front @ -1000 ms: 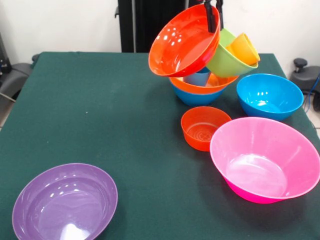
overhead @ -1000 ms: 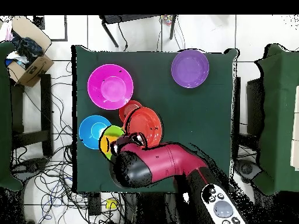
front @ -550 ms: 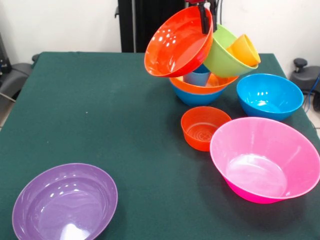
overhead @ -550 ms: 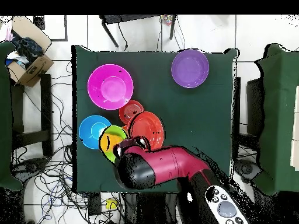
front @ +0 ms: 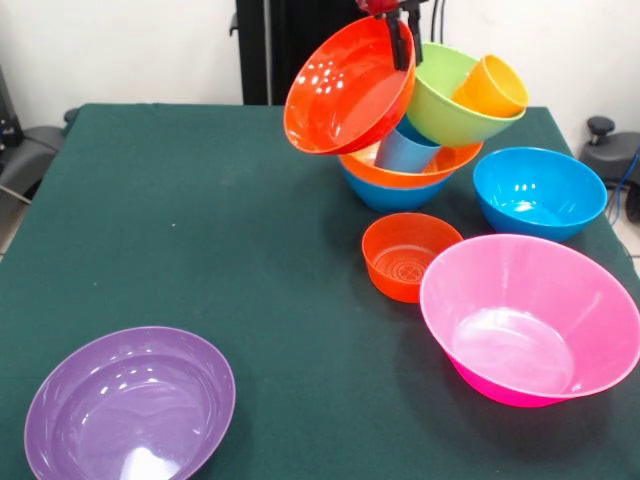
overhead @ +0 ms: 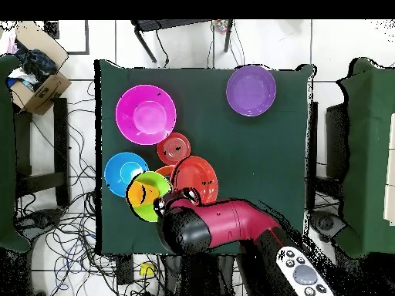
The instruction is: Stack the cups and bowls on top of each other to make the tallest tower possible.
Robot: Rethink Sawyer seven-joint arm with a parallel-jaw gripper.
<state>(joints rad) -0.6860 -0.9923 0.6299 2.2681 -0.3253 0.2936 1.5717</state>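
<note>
Claw (front: pixel 401 38) clamps the glossy red-orange plastic bowl's (front: pixel 345 90) rim, tilted beside the tower (front: pixel 420 150). Next I must level it above the lime green bowl (front: pixel 450 100).

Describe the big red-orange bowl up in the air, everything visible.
The red-orange bowl is glossy plastic, round and wide, with light glints inside. It is off the table, tipped steeply so its open side faces the front camera and upward. The gripper is clamped on its upper rim. It hangs beside the lime green bowl, over the orange bowl of the tower; contact with either cannot be told. Overhead, it shows just above the arm in the picture.
</note>
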